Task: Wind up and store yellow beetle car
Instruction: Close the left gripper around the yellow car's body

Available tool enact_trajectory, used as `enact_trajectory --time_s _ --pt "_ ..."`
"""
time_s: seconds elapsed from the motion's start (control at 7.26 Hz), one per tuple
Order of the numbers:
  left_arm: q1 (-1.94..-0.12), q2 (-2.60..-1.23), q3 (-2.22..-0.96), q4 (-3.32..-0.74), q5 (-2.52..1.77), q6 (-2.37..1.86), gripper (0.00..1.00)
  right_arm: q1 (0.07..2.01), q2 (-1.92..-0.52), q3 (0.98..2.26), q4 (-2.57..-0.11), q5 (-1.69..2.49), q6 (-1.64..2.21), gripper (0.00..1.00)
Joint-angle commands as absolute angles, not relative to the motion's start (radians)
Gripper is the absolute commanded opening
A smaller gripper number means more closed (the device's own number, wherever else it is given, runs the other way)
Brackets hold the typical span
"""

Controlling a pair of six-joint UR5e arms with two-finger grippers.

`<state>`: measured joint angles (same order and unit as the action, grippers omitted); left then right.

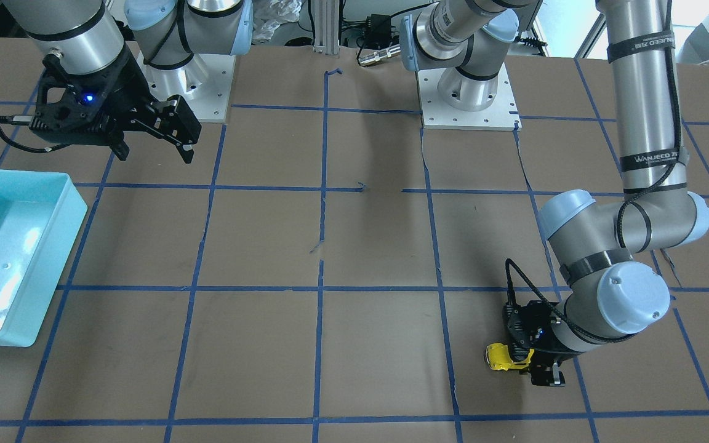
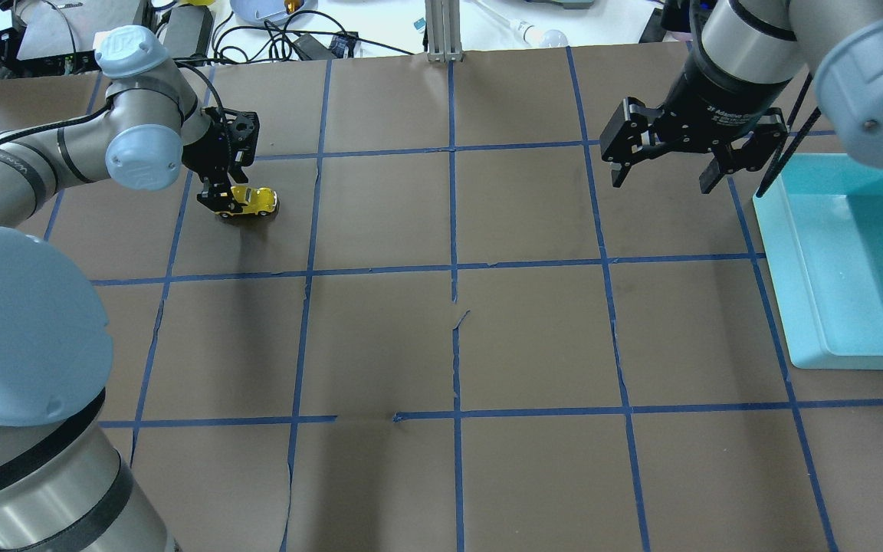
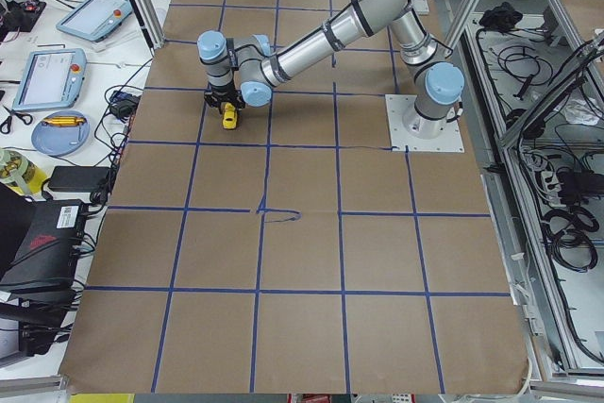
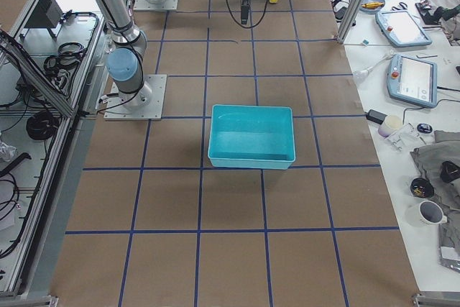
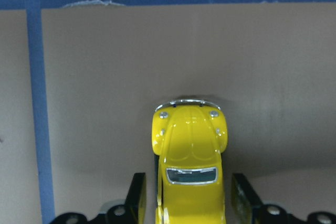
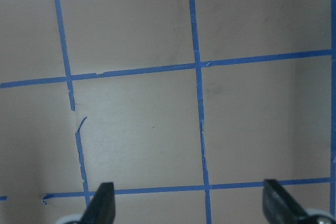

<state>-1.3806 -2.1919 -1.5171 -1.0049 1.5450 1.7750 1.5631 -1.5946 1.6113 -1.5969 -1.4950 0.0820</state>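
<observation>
The yellow beetle car (image 5: 190,150) stands on its wheels on the brown table. It is in a square on the left in the overhead view (image 2: 254,201) and also shows in the front-facing view (image 1: 501,357). My left gripper (image 5: 188,182) is low over it, with one finger (image 5: 137,198) on each side of its rear half. Narrow gaps show between fingers and body, so it is open around the car. Its nose sticks out past the fingertips. My right gripper (image 2: 664,178) hangs open and empty above the table, next to the bin.
A teal bin (image 2: 777,261) stands at the overhead view's right edge and nothing shows inside it; it also shows in the front-facing view (image 1: 66,246). Blue tape lines grid the brown table cover. Cables and tablets lie beyond the far edge.
</observation>
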Motion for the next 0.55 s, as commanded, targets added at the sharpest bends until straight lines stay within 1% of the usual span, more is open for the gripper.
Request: enact_trajectory --time_s 0.0,0.28,0.41 --pt "-1.381 -2.192 -1.517 -1.005 1.545 1.773 0.63 1.563 -1.594 1.611 -1.597 -1.497 0.081 1.00" --pt "-1.381 -2.194 -1.517 -1.003 1.543 1.775 0.16 1.563 -1.592 1.612 -1.597 -1.497 0.078 1.00" --pt "-1.381 -2.194 -1.517 -1.003 1.543 1.775 0.07 1.563 -1.594 1.611 -1.597 -1.494 0.086 1.00"
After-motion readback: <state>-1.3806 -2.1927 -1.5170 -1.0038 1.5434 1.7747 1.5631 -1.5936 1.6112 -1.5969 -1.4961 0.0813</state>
